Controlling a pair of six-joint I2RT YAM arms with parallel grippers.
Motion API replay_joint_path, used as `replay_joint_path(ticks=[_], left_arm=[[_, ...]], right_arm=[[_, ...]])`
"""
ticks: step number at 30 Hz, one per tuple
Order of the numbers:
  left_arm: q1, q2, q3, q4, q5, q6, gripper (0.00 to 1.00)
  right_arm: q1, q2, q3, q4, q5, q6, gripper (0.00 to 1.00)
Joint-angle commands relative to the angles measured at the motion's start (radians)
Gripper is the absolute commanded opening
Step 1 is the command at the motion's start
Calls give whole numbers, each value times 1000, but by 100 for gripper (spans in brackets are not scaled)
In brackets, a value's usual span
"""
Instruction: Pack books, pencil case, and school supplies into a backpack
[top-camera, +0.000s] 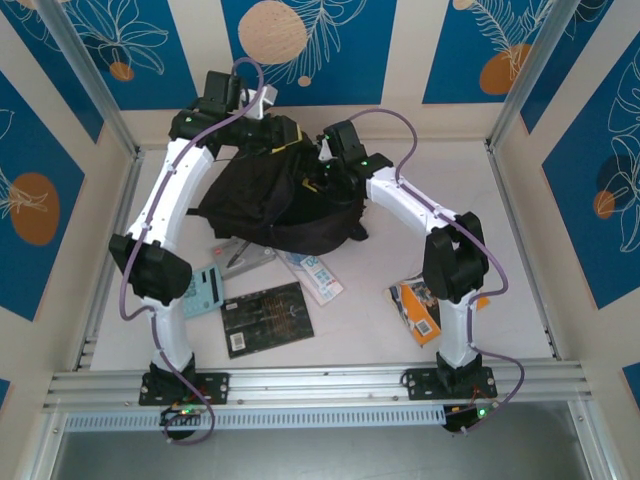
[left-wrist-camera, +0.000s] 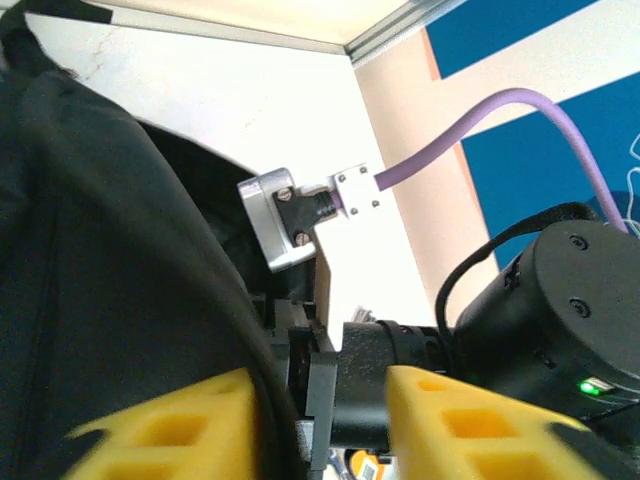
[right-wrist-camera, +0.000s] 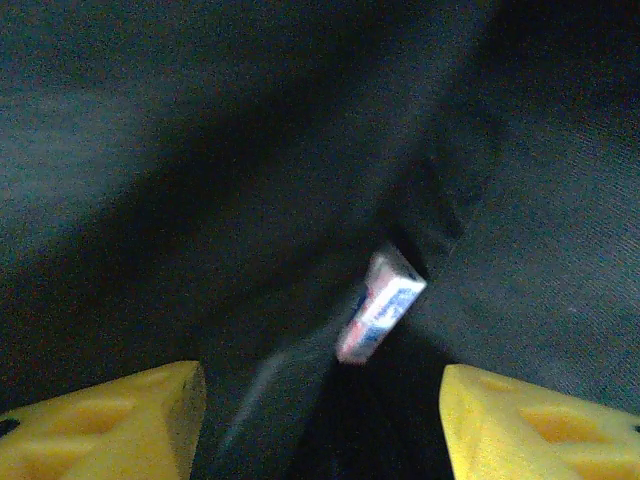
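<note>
The black backpack (top-camera: 270, 205) lies at the back centre of the table. My left gripper (left-wrist-camera: 320, 420) is at its far top edge. The yellow fingers (left-wrist-camera: 170, 430) stand apart, and the bag's black rim (left-wrist-camera: 250, 350) runs up against the left one. My right gripper (right-wrist-camera: 320, 420) reaches into the dark inside of the bag and is open. A tiny pink, white and blue item (right-wrist-camera: 380, 305) lies loose on the fabric ahead of it. On the table are a black book with gold patterning (top-camera: 266, 317) and an orange book (top-camera: 418, 310) half under the right arm.
In front of the bag lie a pale teal flat piece (top-camera: 203, 290), a grey pouch (top-camera: 245, 258) and a clear blue-printed packet (top-camera: 312, 275). The right arm's wrist (left-wrist-camera: 560, 300) is close beside the left gripper. Metal rails edge the table.
</note>
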Motion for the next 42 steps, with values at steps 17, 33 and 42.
replay_joint_path(ticks=[17,33,42], left_arm=[[-85,21,-40,-130,-245,179,55],[-92,18,-17,-89,-334,178,0],[-54,-130,-168,42,-357,96,0]], right_arm=[[-26,-53,-192,211,-138,138,57],[-18,-128,-262,190,-84,81,53],[43,-389,-449,170,32,-117,56]])
